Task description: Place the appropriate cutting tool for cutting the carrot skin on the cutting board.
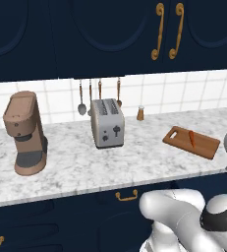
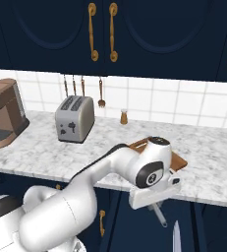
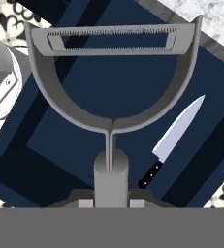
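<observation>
The peeler (image 3: 111, 87), a grey Y-shaped tool with a slotted blade across its fork, is clamped by its handle in the closed gripper (image 3: 111, 193); in the hand view its fork is over the open dark blue drawer. In the right base view the gripper (image 2: 156, 204) hangs below the counter's (image 2: 208, 162) front edge, with the thin grey peeler (image 2: 160, 216) slanting down from it. A knife (image 3: 174, 140) with a black handle and pale blade shows to the right of the peeler in the hand view, and its blade tip (image 2: 176, 238) shows low in the right base view, apart from the gripper. The board (image 1: 191, 141) lies flat on the marble counter (image 1: 85, 167) well to the right of the toaster (image 1: 107, 123), its handle end pointing toward the toaster, and the carrot (image 1: 192, 138) rests on it. A shaker (image 1: 140, 113) stands by the tiled wall between toaster and board. Utensils (image 1: 82, 101) hang on the wall behind the toaster, and a brown coffee machine (image 1: 26, 133) stands at the counter's left.
</observation>
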Tool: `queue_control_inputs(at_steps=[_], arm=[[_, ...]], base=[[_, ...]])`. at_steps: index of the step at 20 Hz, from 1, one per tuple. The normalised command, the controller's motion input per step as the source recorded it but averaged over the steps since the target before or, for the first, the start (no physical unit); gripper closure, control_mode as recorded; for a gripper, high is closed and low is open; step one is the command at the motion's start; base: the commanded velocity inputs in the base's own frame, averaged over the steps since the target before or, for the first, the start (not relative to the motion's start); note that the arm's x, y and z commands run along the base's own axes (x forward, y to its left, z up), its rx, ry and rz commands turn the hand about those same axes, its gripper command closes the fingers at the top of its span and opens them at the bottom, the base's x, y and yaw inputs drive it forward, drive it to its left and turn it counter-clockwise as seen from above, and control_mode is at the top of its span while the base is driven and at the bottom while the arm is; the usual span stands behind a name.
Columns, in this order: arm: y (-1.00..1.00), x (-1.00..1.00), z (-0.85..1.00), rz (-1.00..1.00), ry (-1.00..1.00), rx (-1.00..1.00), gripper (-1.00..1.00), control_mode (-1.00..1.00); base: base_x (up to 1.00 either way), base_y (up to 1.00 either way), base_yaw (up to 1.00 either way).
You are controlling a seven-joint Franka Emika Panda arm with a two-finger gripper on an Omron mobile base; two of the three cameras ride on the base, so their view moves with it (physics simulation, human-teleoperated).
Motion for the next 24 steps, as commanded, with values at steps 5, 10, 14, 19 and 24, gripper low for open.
queue_control_inputs(at_steps=[5, 10, 14, 19, 24], arm=[[-0.08, 0.76, 0.23, 0.0, 0.0, 0.1, 1.0, -1.0], [-0.16, 0.75, 0.21, 0.0, 0.0, 0.09, 1.0, -1.0], [-0.11, 0.69, 0.08, 0.0, 0.0, 0.11, 1.0, -1.0], [-0.11, 0.55, 0.0, 0.0, -0.01, 0.09, 1.0, -1.0], [-0.02, 0.55, -0.06, 0.0, -0.01, 0.03, 1.0, -1.0]], base=[[0.0, 0.0, 0.0], [0.0, 0.0, 0.0], [0.0, 0.0, 0.0], [0.0, 0.0, 0.0], [0.0, 0.0, 0.0]])
